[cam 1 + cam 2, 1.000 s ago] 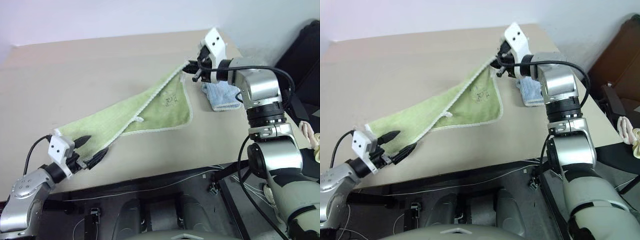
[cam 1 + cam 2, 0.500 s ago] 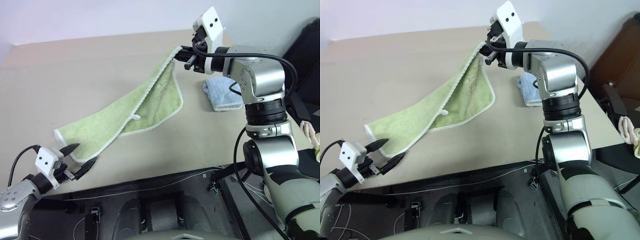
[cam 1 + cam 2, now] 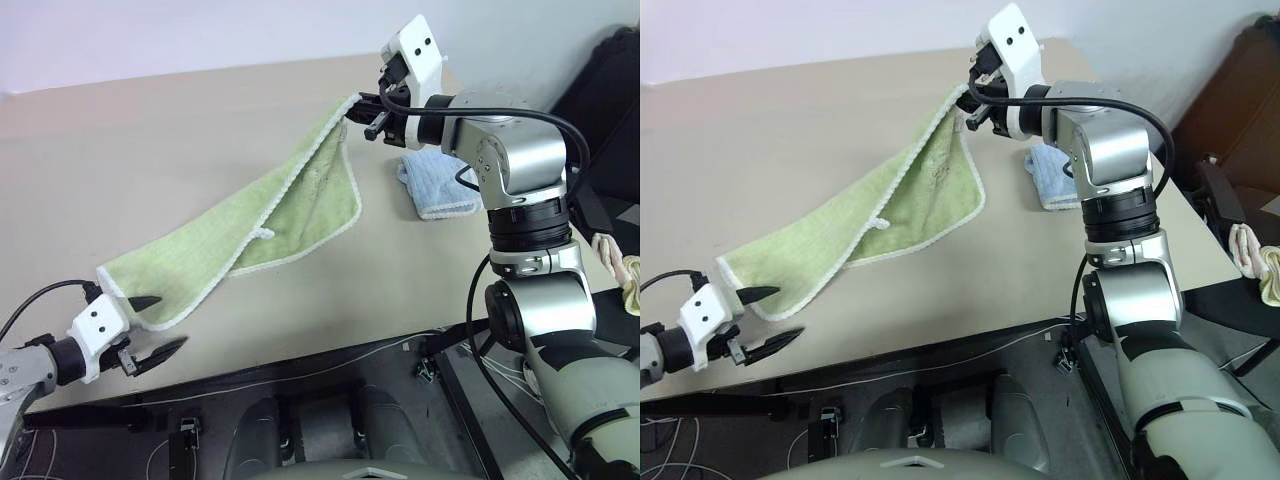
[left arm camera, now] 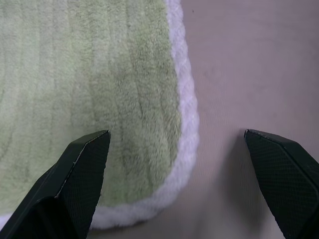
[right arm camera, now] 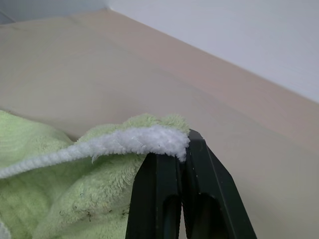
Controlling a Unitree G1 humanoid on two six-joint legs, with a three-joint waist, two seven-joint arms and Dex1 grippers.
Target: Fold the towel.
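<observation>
Above the table (image 3: 150, 150), towel (image 3: 300, 200) corner in right gripper (image 3: 358, 103) (left gripper (image 3: 155, 328) open).

No words, numbers or signs can be read anywhere. The towel (image 3: 250, 222) has a small stitched mark near the middle of the frame, but it is too small and faint to make out.
</observation>
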